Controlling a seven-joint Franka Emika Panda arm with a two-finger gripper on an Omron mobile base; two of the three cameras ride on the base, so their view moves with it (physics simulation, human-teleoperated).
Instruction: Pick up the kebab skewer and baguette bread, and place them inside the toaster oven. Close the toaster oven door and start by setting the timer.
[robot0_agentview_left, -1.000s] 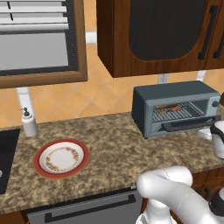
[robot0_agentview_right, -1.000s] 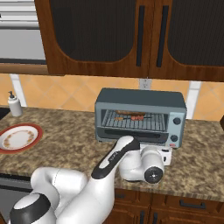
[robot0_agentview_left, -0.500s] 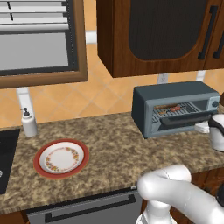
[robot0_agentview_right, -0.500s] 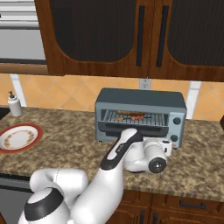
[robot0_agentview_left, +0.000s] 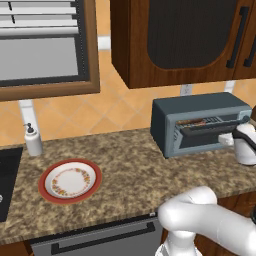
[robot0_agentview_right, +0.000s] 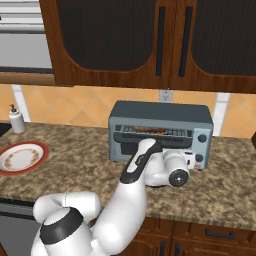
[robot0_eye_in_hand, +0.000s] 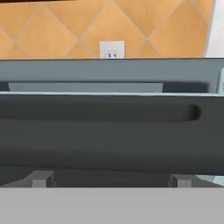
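Since a second ago the toaster oven door (robot0_agentview_left: 207, 136) got pushed up, now nearly shut. Left base view: plate (robot0_agentview_left: 70, 180) sits bare on the counter (robot0_agentview_left: 130, 170). Right base view: food's on the rack inside the toaster oven (robot0_agentview_right: 161, 131), arm pressing the door. Hand view: door handle (robot0_eye_in_hand: 100, 111) dead ahead; can't tell the gripper's state.

The left base view looked forward and down from behind the arm's left, taking in the counter (robot0_agentview_left: 125, 165) from the plate (robot0_agentview_left: 70, 180) near its left end to the toaster oven (robot0_agentview_left: 200, 122) at the right. The right base view faced the same counter from behind the arm's right, with the oven nearly centred and the plate at the left edge. The hand view sat very close to the toaster oven door (robot0_eye_in_hand: 109, 131), facing it squarely, the wall outlet (robot0_eye_in_hand: 112, 49) above.
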